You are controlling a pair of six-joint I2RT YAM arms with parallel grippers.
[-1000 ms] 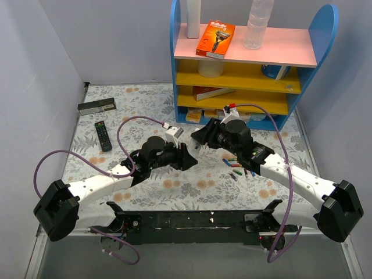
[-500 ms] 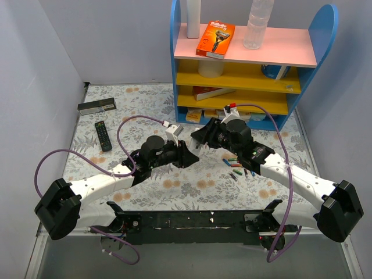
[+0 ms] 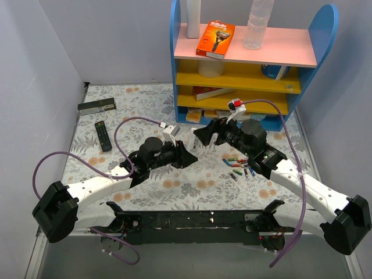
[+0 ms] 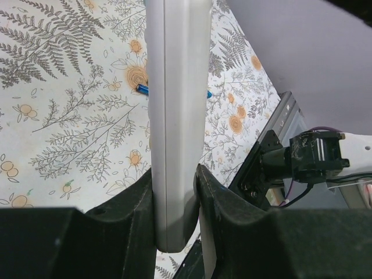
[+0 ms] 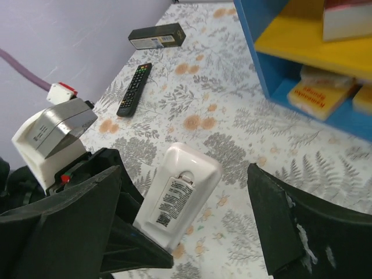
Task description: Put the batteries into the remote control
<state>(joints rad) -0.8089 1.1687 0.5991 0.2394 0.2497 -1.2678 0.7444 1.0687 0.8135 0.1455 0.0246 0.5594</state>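
While left gripper (image 4: 174, 203) clamps remote control (image 5: 177, 195) aloft by one end, right gripper (image 3: 202, 135) faces its back, jaws wide, empty. Batteries (image 3: 238, 167) lie loose, apart from remote. Step judged: opening back cover (image 5: 170, 207), which looks shut. Next needs fingertip at latch, steady counter-hold.

Note the remote control (image 5: 177, 195): white, slim, round-cornered, lifted off the table (image 3: 145, 116) and clamped near one end in the left gripper (image 4: 177, 192). Its labelled back faces the right wrist view. You find the batteries (image 3: 237, 167) loose on the table in a small cluster to its right, with red, green, blue and dark wrappers. One blue cell (image 4: 142, 88) lies partly hidden behind the remote.
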